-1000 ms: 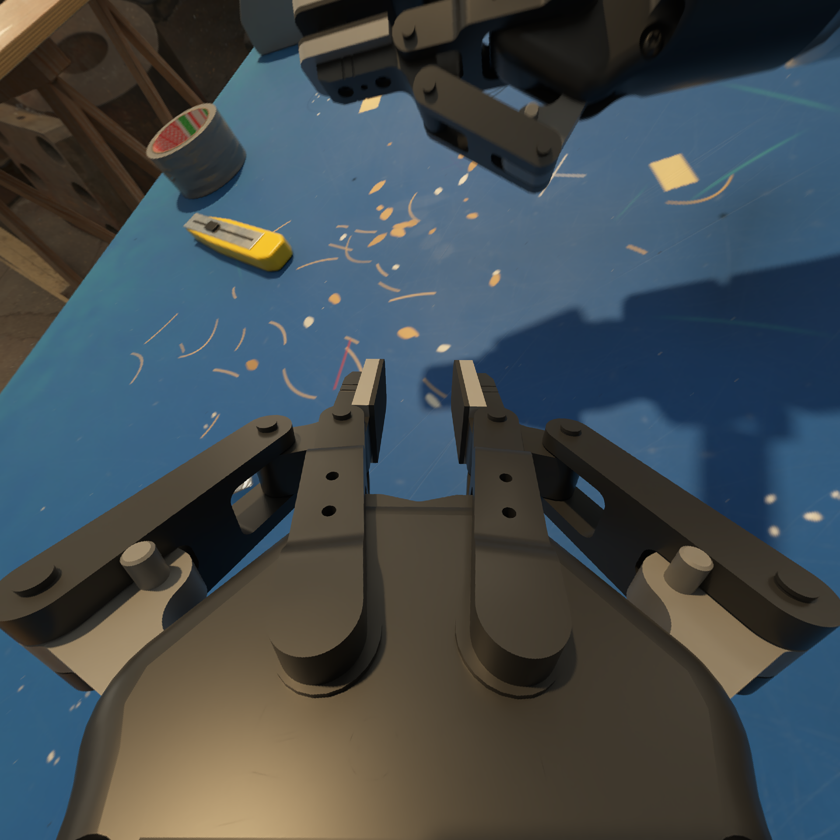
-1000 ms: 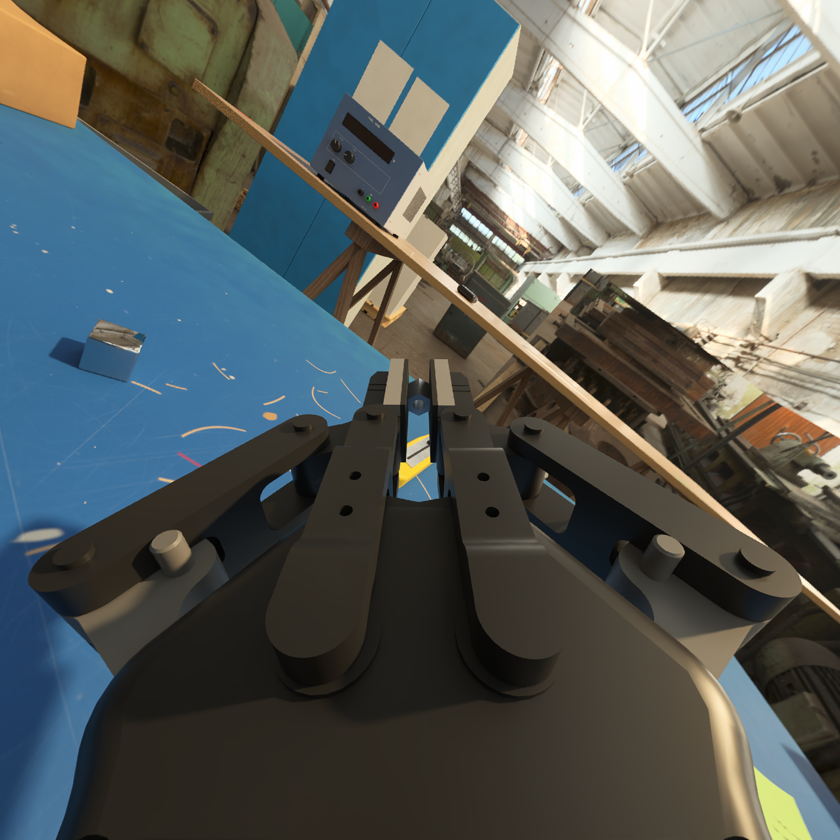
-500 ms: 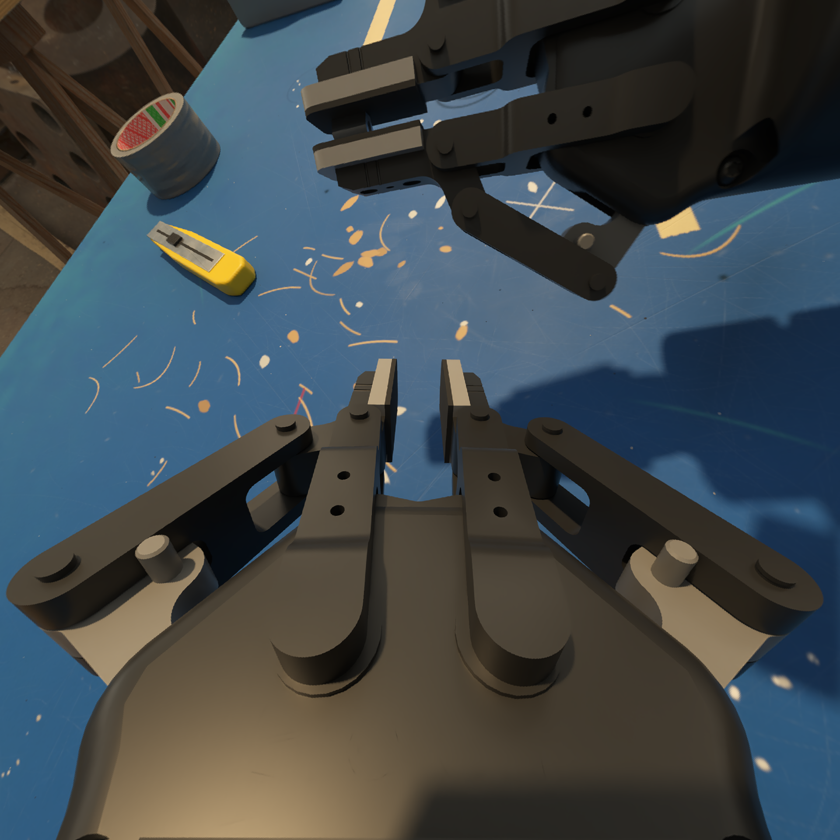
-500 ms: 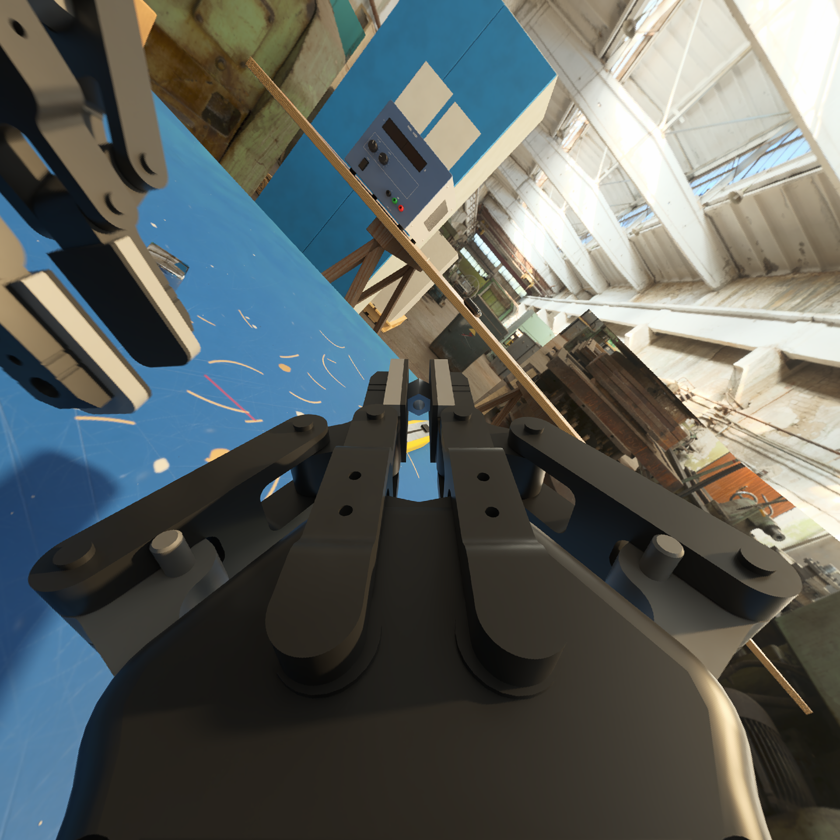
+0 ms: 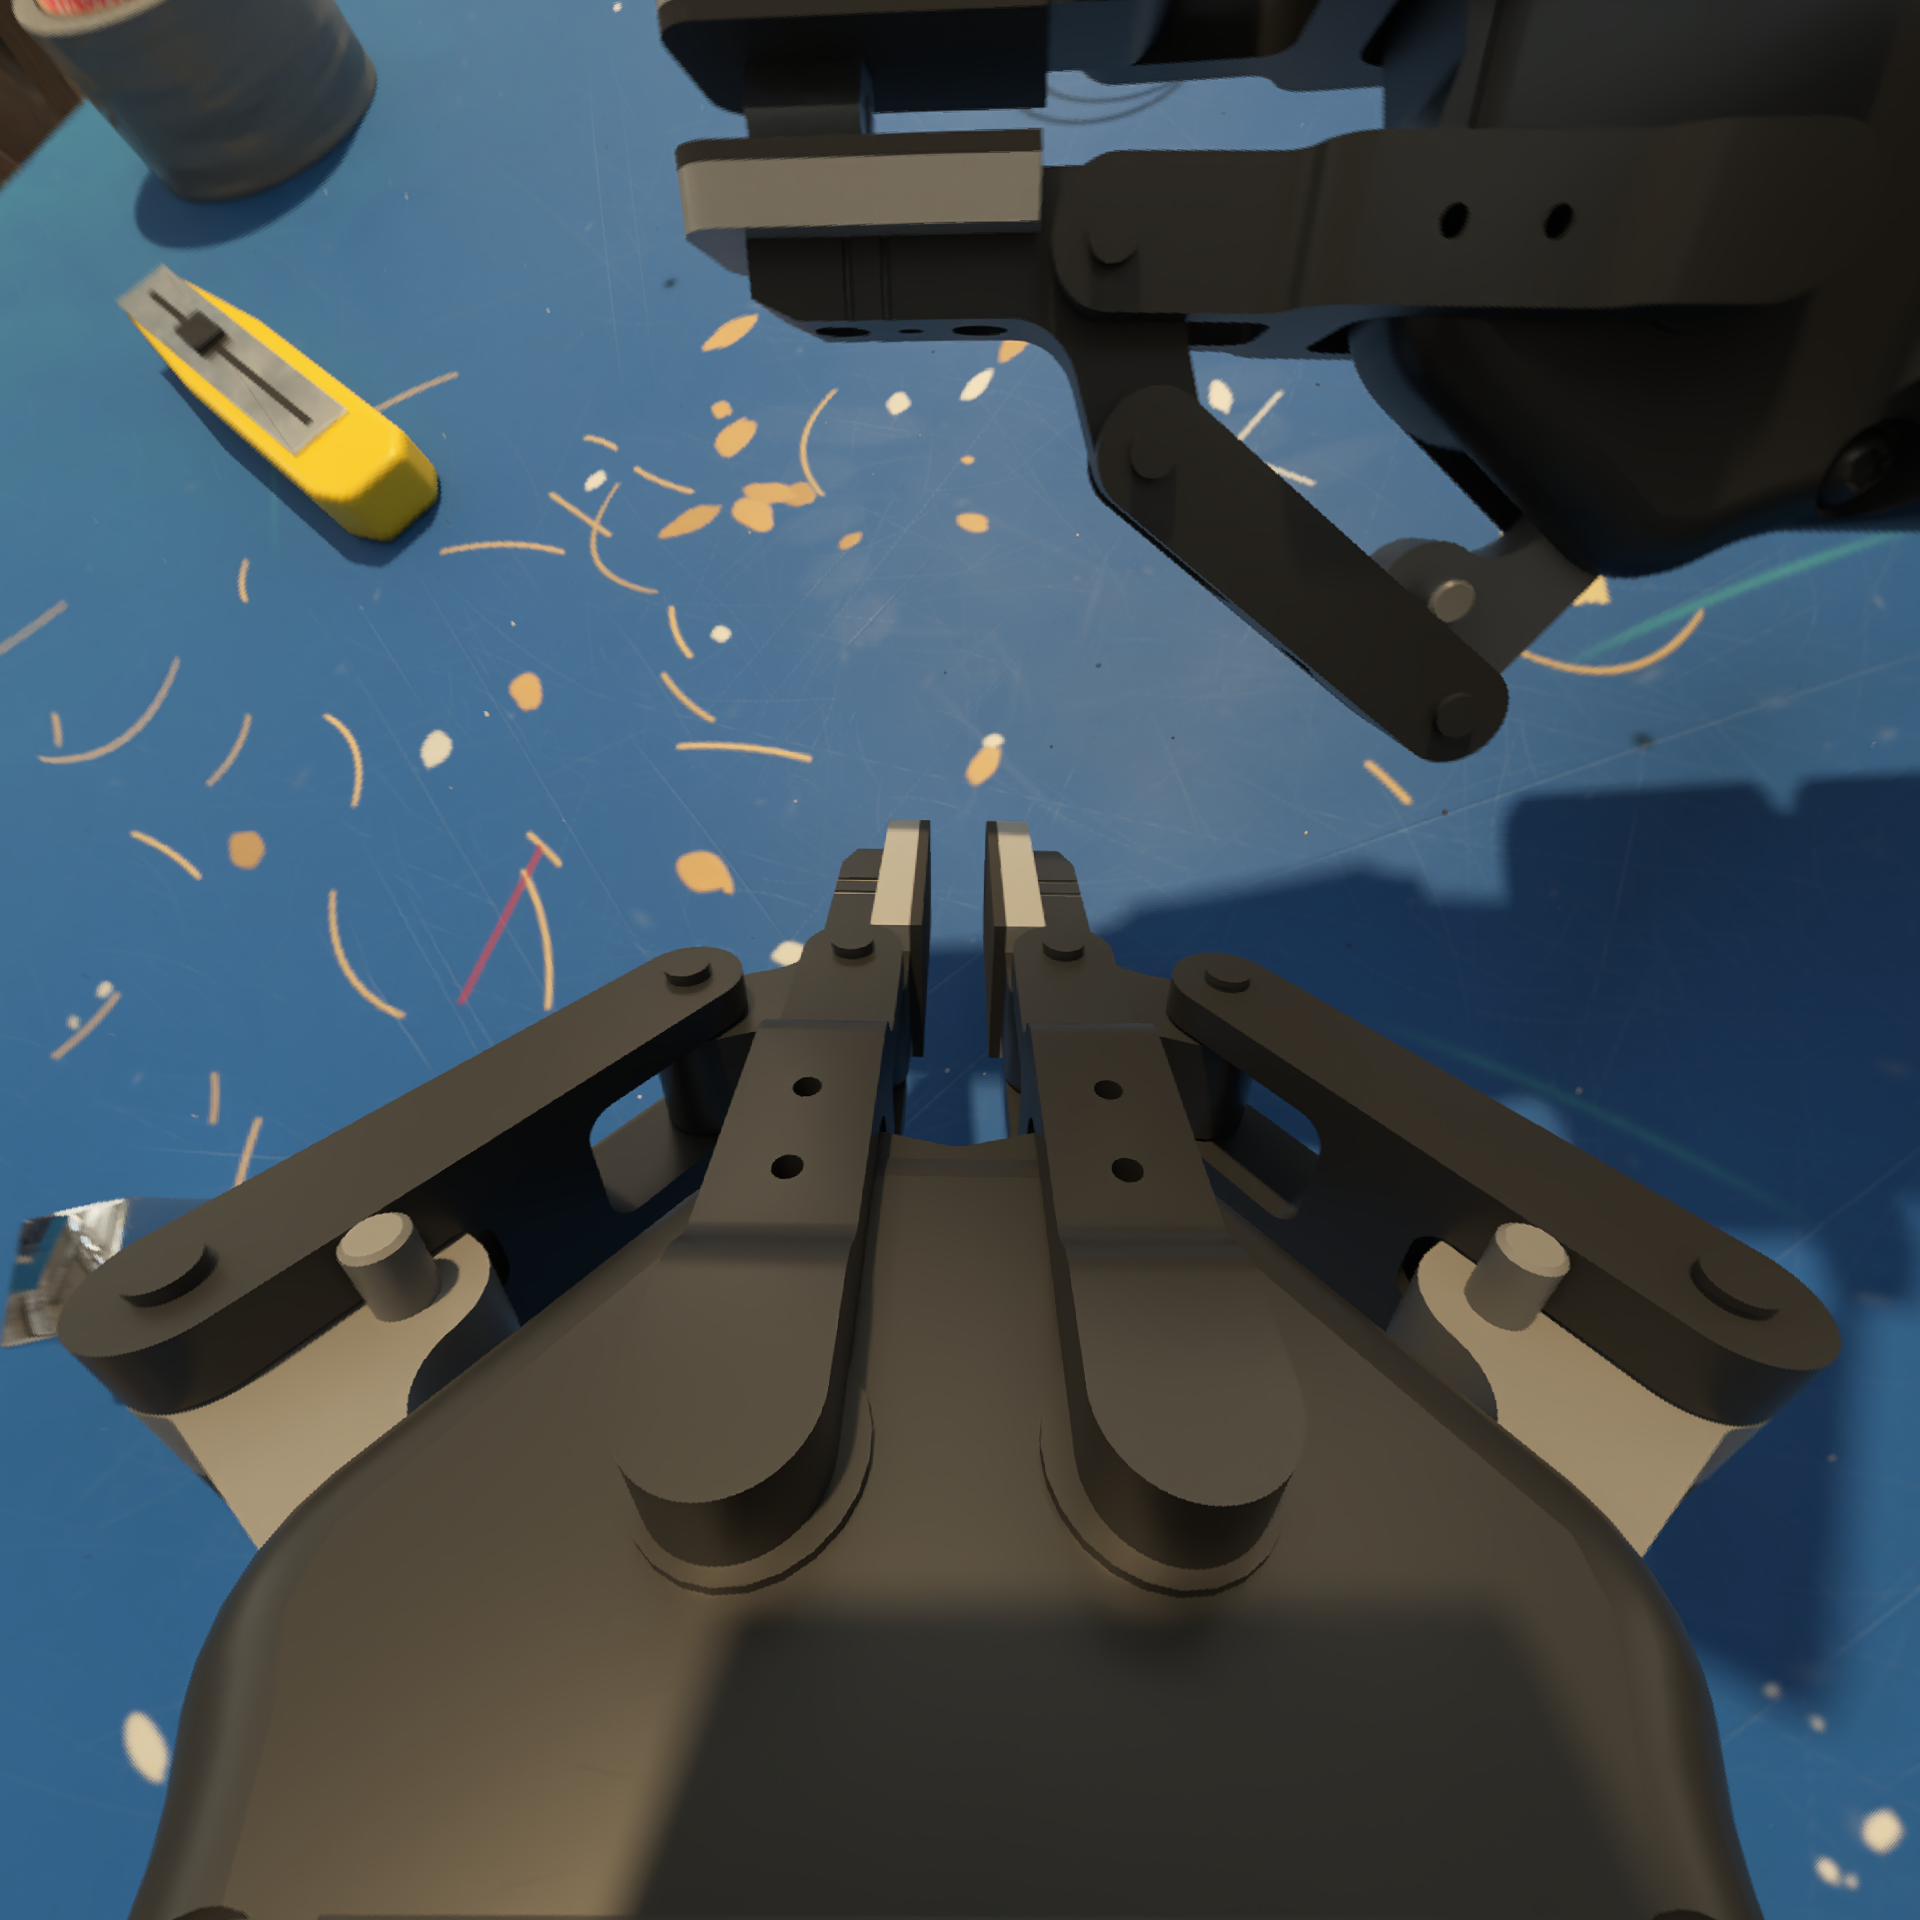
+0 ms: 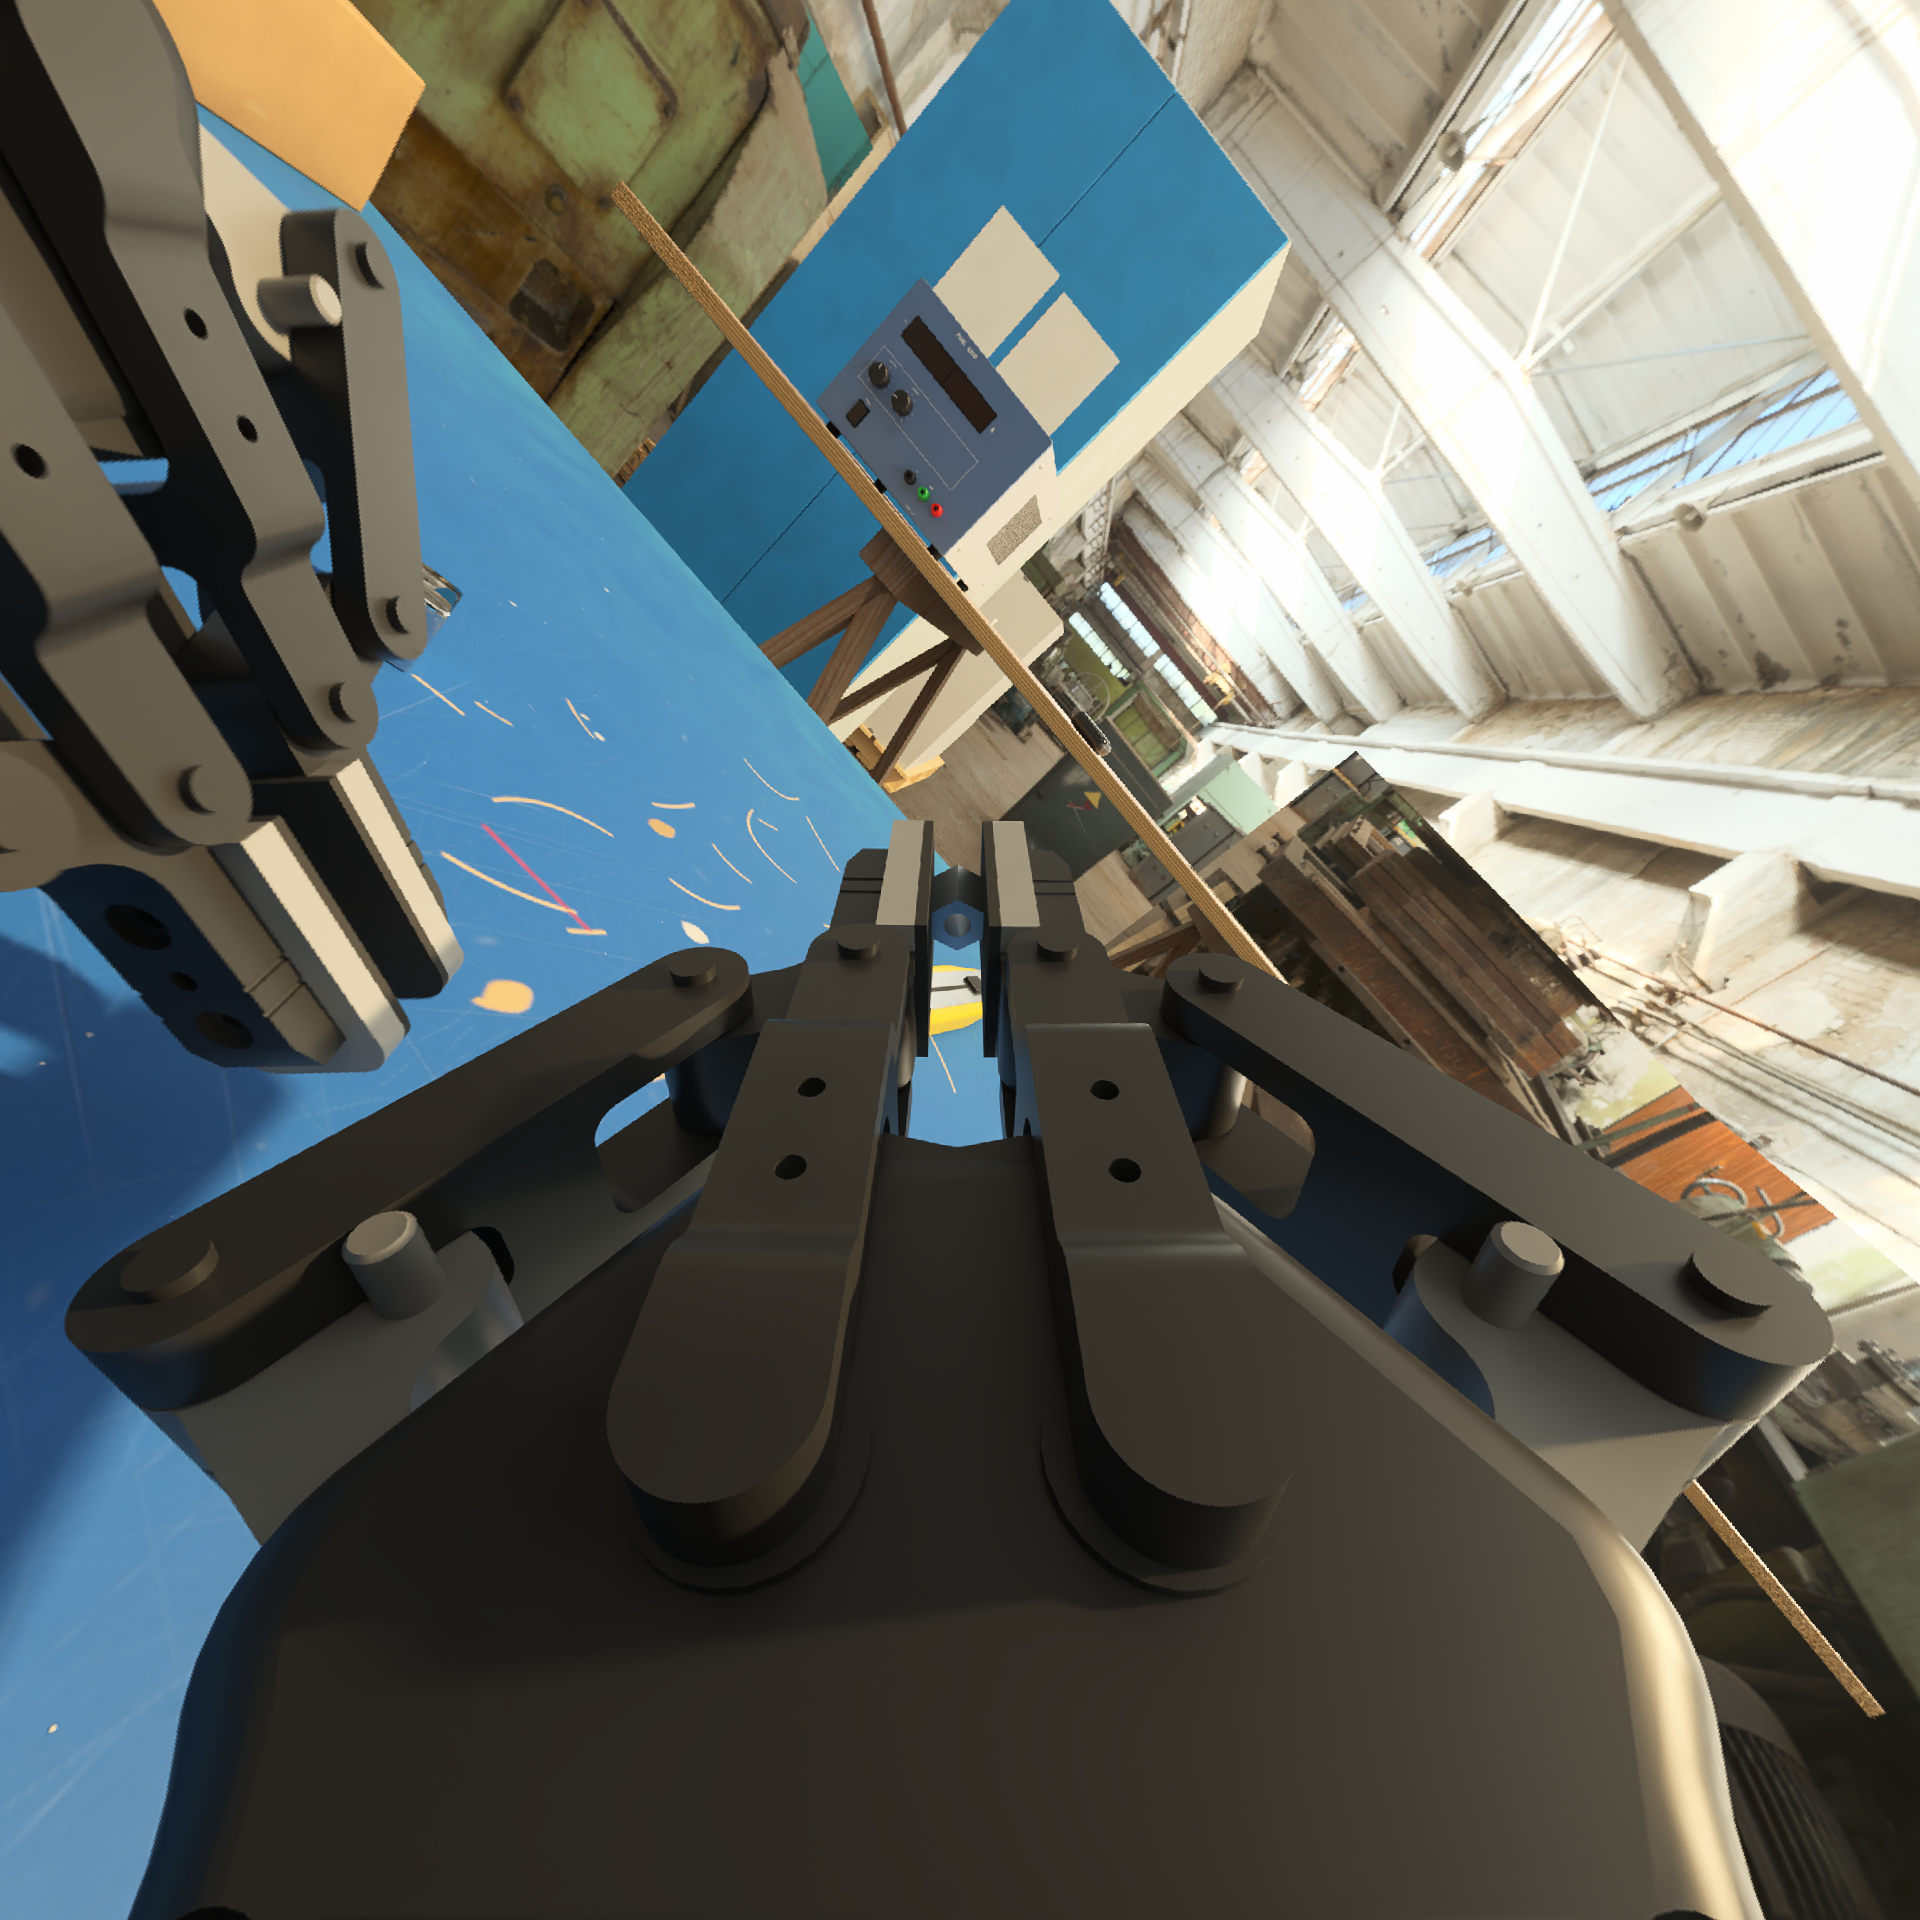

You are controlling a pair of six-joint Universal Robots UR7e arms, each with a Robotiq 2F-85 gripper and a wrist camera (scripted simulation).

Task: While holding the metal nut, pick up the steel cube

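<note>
right end effector point(image 6: 956, 871) clamped on nut point(image 6: 956, 923); left end effector point(image 5: 956, 871) narrowly apart, empty, above blue counter point(image 5: 1039, 665), cube point(image 5: 62, 1283) beside it.

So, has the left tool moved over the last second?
Yes. The left tool has dropped nearer the table: the knife looms larger and sits further up-left.

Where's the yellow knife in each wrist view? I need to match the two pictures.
Left wrist view: knife lies upper left, just below the tape roll.
Right wrist view: only a yellow sliver of it at centre, seen through the right gripper, below the nut.
Shared landmark: the red streak among the shavings.
</note>
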